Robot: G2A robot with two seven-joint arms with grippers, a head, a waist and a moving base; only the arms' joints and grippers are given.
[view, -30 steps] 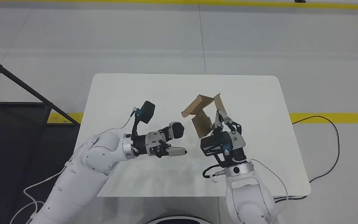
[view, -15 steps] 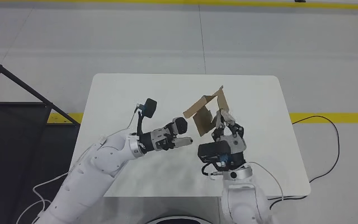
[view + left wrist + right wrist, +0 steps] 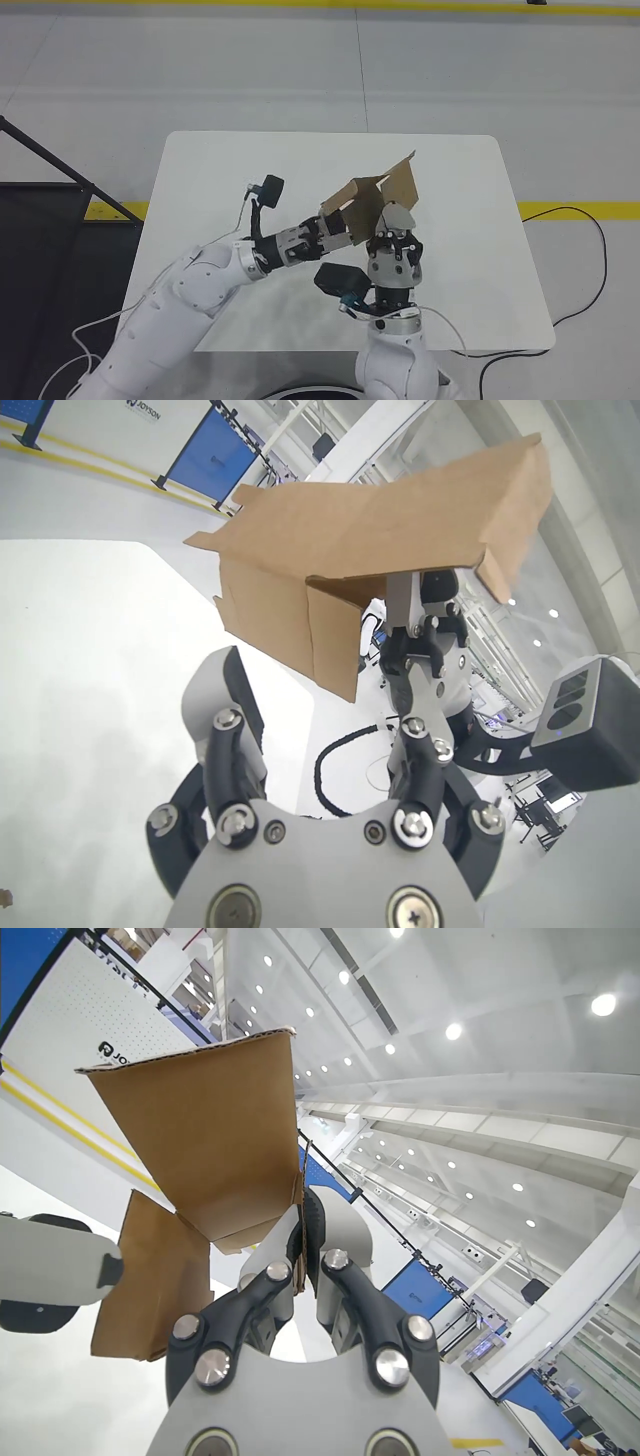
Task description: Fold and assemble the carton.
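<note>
The brown carton (image 3: 380,190) is partly unfolded and held in the air above the white table (image 3: 250,170), with its flaps spread. My right gripper (image 3: 393,218) is below it, pointing upward. In the right wrist view that gripper (image 3: 301,1228) is shut on the edge of one carton (image 3: 210,1138) panel. My left gripper (image 3: 335,228) comes in from the left and stands open. In the left wrist view the carton's (image 3: 375,530) lower flap hangs between the left gripper's (image 3: 320,640) fingers (image 3: 240,695). One left finger (image 3: 60,1253) lies at the flap's edge.
The table's (image 3: 75,625) far edge and right side lie beyond the carton. A black cable (image 3: 585,250) runs on the floor to the right of the table. A dark panel (image 3: 40,260) stands at its left.
The right gripper has raised and tilted the carton, and its wrist has turned. The left gripper has moved right, from clear of the carton up to its lower flap.
</note>
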